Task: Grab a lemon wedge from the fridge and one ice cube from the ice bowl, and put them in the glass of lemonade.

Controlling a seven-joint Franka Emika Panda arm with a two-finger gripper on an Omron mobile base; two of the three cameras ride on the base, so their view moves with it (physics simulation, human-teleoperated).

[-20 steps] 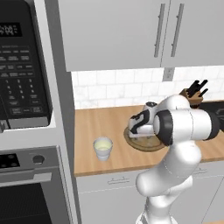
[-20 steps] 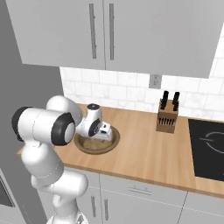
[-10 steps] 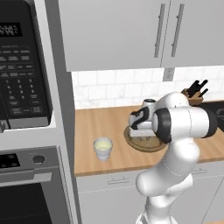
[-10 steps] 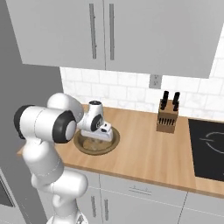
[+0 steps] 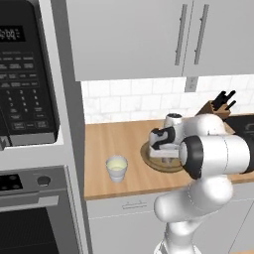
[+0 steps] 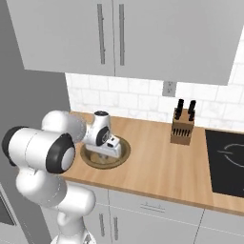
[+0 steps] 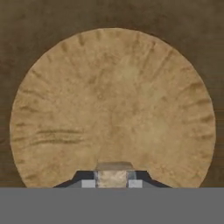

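Arm reaches fwd and down over the wooden counter (image 5: 109,144); gripper (image 7: 113,178) sits low inside the ice bowl (image 5: 149,158), hand pointing straight down at bowl centre. Hand view: two dark finger tips (image 7: 87,177) close together at bottom edge, with a small pale block (image 7: 113,167) wedged in the narrow gap betw. them; looks like an ice cube, clamped or nearly so, but cannot confirm firm grip, as block is part hidden and blends w/ wood grain of the bowl's light inner floor. Bowl: wide, shallow, round, brown; stands on counter mid-depth, near front edge in right base view (image 6: 123,153). Glass of lemonade (image 5: 117,167): short clear tumbler, pale drink inside, upright, on counter to the left of the bowl in left base view, near front edge, apart from bowl, not touching. Knife block (image 6: 182,127) w/ dark handles stands against tiled backsplash, well to the right of bowl. Black cooktop (image 6: 229,162) at far right of counter. Microwave (image 5: 25,79) and oven (image 5: 34,213) column at left of left base view. Grey wall cabinets (image 6: 119,33) w/ vertical bar handles overhead; outlet (image 6: 167,88) on tiles below them.
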